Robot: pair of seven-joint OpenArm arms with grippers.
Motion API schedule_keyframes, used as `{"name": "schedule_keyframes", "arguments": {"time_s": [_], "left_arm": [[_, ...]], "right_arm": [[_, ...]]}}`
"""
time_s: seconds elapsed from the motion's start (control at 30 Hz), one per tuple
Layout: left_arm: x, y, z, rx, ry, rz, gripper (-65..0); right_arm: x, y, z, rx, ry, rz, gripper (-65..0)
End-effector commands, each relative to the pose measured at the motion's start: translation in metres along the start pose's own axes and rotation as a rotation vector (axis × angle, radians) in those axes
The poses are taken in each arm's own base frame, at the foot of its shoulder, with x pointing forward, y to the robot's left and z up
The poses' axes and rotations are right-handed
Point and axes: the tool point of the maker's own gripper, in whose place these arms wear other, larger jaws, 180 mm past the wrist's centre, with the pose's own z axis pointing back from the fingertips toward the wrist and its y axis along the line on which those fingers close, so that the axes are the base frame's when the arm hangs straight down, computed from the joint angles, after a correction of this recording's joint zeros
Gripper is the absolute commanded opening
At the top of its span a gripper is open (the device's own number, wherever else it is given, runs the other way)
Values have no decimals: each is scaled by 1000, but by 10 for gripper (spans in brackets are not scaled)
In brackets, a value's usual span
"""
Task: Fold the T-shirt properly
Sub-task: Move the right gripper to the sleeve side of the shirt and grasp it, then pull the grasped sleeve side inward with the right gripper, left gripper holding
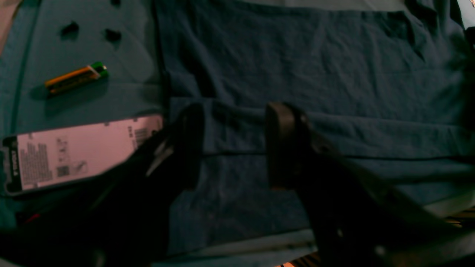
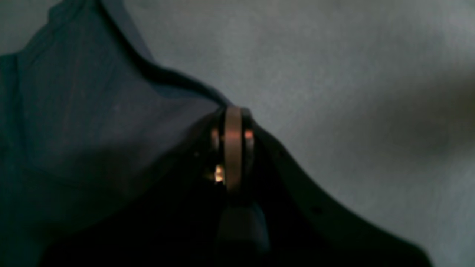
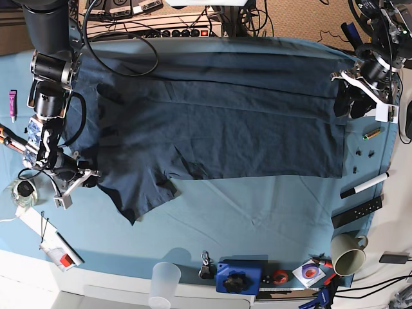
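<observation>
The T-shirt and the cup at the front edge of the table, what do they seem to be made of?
The T-shirt looks like soft matte knit fabric, probably cotton: it lies limp, with creases and folds and no shine. The cup looks like frosted translucent plastic: its wall is pale and cloudy. It could be glass; the picture cannot settle that.

A robotics lab or workshop, probably: a counter under a light blue tablecloth (image 3: 257, 206), a cream power strip with tangled cables (image 3: 168, 29) along its back edge, and stray tools, red tape roll (image 3: 279, 277), green-tipped orange battery (image 1: 76, 78), white-barrelled marker (image 3: 364, 185) lying about.
</observation>
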Motion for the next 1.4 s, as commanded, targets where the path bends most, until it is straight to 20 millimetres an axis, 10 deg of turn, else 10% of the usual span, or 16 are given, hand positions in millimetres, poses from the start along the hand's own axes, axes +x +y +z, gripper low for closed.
{"name": "schedule_keyframes", "arguments": {"time_s": [0.0,1.13,1.37], "left_arm": [[11,-3,3,-13,-41,-17,-375],[23,-1,0,2,-82,-33,-376],[38,3,-6,28,-105,-71,-376]], "right_arm": [[-15,-12,6,-49,111,15,-650],[-48,17,94,-10,154,255,-649],[-40,25,99,39,125,244,-533]]}}
